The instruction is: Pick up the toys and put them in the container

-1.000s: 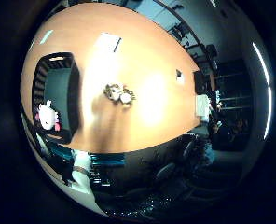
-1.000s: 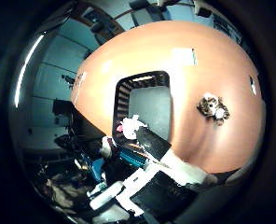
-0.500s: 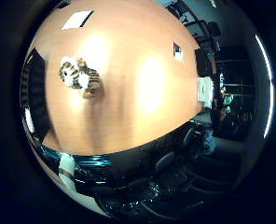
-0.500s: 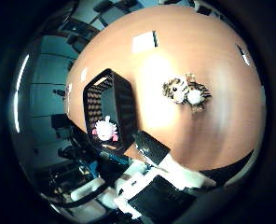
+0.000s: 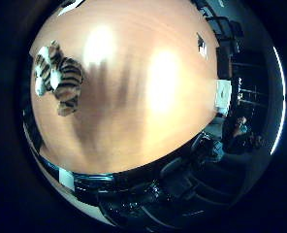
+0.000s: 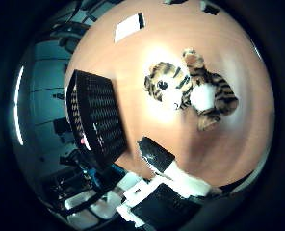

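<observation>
**Over the tiger, basket off to the side**

From my little-finger side I look down on the table (image 5: 134, 97), a broad orange-brown wooden top with two bright patches of glare. The tiger (image 5: 58, 77) lies on it toward one edge of what I see, striped orange and black with white paws and muzzle, flat on the wood with nothing touching it. A small dark card (image 5: 200, 44) sits far across the table, and a white sheet (image 5: 224, 95) lies at the far edge near it. Beyond the table edge the room is dark, with office chairs (image 5: 192, 165) pushed close. None of my fingers show here.

From my thumb side the tiger (image 6: 190, 94) is large and close under my palm. It lies on its back or side on the bare wood, face with one dark eye turned toward the basket, white belly up, striped legs spread. The basket (image 6: 97, 120), a black mesh container, stands on the table beside the tiger but apart from it, a strip of wood between them. I cannot make out what is in it, only a small pink speck by its near rim. A white paper (image 6: 128, 26) lies on the table further off. My hand (image 6: 169, 173) shows as a black tip and white body reaching in from the edge, near the tiger's legs but not touching. It grips nothing; I cannot tell whether my fingers are apart or curled.
</observation>
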You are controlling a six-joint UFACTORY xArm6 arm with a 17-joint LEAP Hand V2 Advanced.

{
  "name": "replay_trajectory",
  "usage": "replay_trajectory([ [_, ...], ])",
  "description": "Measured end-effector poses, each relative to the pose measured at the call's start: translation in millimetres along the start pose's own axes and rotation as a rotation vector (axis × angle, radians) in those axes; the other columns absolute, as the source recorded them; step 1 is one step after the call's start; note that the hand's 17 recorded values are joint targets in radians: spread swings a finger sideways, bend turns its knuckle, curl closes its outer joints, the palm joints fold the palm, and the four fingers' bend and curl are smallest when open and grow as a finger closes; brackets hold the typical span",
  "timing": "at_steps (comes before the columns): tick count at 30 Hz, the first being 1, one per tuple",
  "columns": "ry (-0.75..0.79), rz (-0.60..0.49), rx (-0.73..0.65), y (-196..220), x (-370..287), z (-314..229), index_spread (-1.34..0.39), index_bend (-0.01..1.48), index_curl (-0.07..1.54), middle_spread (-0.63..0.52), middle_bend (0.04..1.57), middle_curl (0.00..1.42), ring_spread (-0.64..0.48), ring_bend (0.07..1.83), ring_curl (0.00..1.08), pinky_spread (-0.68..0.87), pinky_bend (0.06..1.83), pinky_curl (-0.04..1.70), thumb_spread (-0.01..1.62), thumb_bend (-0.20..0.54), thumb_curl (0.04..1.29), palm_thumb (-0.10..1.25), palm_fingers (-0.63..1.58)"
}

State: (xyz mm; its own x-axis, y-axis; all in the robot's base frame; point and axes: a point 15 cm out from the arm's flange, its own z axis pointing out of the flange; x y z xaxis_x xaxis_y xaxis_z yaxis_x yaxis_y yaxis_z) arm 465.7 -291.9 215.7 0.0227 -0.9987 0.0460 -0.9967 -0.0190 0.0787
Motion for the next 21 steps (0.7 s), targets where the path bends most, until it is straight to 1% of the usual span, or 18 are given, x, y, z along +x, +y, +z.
replay_trajectory([
  [6, 0.004, -0.008, -0.030, -14.9, 10.1, 24.1, -0.29, 0.16, 0.28, 0.03, 0.20, 0.34, 0.18, 0.29, 0.23, 0.45, 0.35, 0.31, 1.00, -0.027, 0.29, 0.48, 0.19],
  [11, -0.005, -0.024, -0.058, -19.6, 1.7, 41.2, -0.28, 0.16, 0.28, 0.03, 0.21, 0.34, 0.18, 0.28, 0.23, 0.45, 0.35, 0.30, 1.00, -0.027, 0.29, 0.48, 0.20],
  [16, -0.007, -0.039, -0.072, -24.1, -8.4, 48.7, -0.24, 0.16, 0.28, 0.01, 0.23, 0.35, 0.18, 0.30, 0.24, 0.44, 0.32, 0.29, 1.00, -0.027, 0.29, 0.48, 0.25],
  [19, -0.014, -0.048, -0.086, -26.7, -15.4, 58.1, -0.24, 0.17, 0.28, -0.01, 0.24, 0.35, 0.16, 0.31, 0.24, 0.43, 0.32, 0.29, 1.01, -0.026, 0.29, 0.48, 0.29],
  [21, -0.018, -0.050, -0.095, -27.9, -19.5, 63.6, -0.24, 0.17, 0.29, -0.02, 0.24, 0.35, 0.13, 0.33, 0.24, 0.42, 0.32, 0.29, 1.01, -0.026, 0.29, 0.48, 0.33],
])
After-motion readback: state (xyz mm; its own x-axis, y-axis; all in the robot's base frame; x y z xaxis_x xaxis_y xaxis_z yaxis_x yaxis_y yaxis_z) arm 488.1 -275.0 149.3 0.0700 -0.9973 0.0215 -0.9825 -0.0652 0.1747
